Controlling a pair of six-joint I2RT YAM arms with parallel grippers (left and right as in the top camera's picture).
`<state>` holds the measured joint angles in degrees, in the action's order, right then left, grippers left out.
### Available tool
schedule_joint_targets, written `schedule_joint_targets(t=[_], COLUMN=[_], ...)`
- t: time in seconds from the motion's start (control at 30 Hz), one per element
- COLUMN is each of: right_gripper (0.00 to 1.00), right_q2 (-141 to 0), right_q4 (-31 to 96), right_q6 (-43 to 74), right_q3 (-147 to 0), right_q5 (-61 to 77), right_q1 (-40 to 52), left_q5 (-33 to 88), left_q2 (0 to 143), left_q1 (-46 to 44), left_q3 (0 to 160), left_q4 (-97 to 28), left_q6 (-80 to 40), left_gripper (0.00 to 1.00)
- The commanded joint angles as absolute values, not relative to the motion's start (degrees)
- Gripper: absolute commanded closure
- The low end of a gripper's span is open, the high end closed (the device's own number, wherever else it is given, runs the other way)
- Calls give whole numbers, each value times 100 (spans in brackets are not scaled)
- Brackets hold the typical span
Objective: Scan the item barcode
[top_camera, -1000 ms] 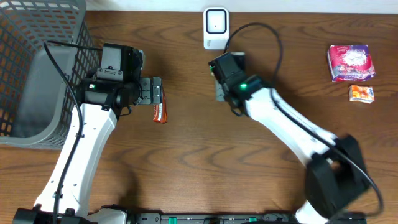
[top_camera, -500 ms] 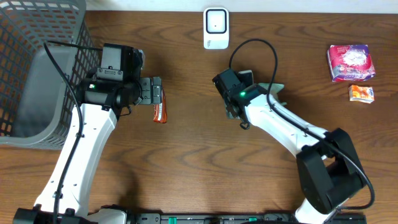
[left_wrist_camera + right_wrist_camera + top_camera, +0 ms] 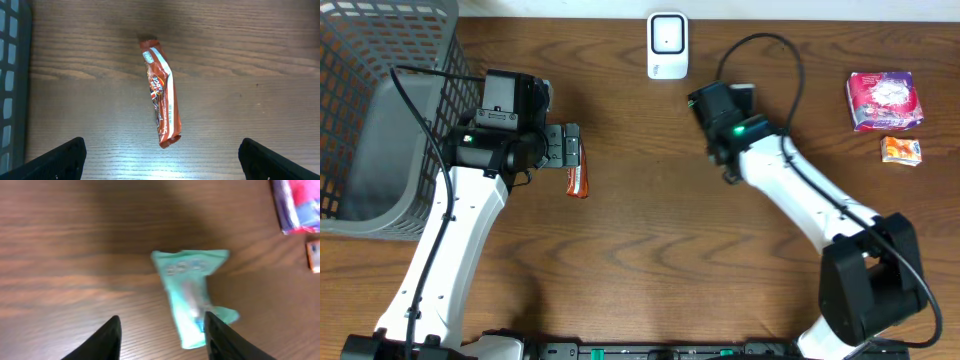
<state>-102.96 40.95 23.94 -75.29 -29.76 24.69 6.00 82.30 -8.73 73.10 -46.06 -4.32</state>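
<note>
Brown and shiny, the candy bar (image 3: 162,95) lies flat on the wooden table (image 3: 640,240), to the left of the white scanner (image 3: 667,45), nearer the robot and well apart from it. The left gripper (image 3: 161,150) hangs right above the bar with its fingers spread as wide as they go, holding nothing. To the right of the scanner, the right gripper (image 3: 162,330) hovers over a teal packet (image 3: 192,292) that also lies on the wood. Its fingers are part-way apart, with bare table showing between one of them and the packet, so it seems to grip nothing, though that view is blurred. From above, the packet is hidden under the right arm. The pick looks like the first weak spot. The bar is thin and slick, and the left fingers line up with its near end rather than its middle, so a close there may catch only the crimped seal. The bar could then droop or twist. A barcode shows on the bar's wrapper, but whichever item goes up might meet the scanner with the wrong face. A soft packet could also crease across the code. The right arm's black cable (image 3: 760,45) loops just right of the scanner and might snag. If both arms head for the scanner together, they could crowd each other. A pink packet (image 3: 885,100) and a small orange one (image 3: 901,150), far right of the scanner, could be knocked by a wide swing.
</note>
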Motion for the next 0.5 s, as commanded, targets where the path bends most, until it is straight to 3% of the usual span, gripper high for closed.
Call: schedule_joint_targets(t=[0.0, 0.17, 0.3, 0.47], right_gripper=[57, 82, 89, 87], right_q2=[-10204, -10250, -10274, -10348], right_q4=[4230, 4200, 4117, 3489], right_q6=[2390, 2390, 2392, 2392], right_q3=[-7594, -7505, -7338, -6722], right_q5=[-2757, -2040, -1848, -1850], right_q1=[2088, 1601, 1369, 1247], left_q5=[548, 548, 548, 548], left_q2=[8252, 8252, 8252, 8252], left_q1=[-871, -871, -871, -871], left_q3=[7319, 7319, 7319, 7319], left_q4=[-4604, -4604, -4604, -4604], left_q6=[-460, -460, -460, -460], left_gripper=[2, 2, 2, 2])
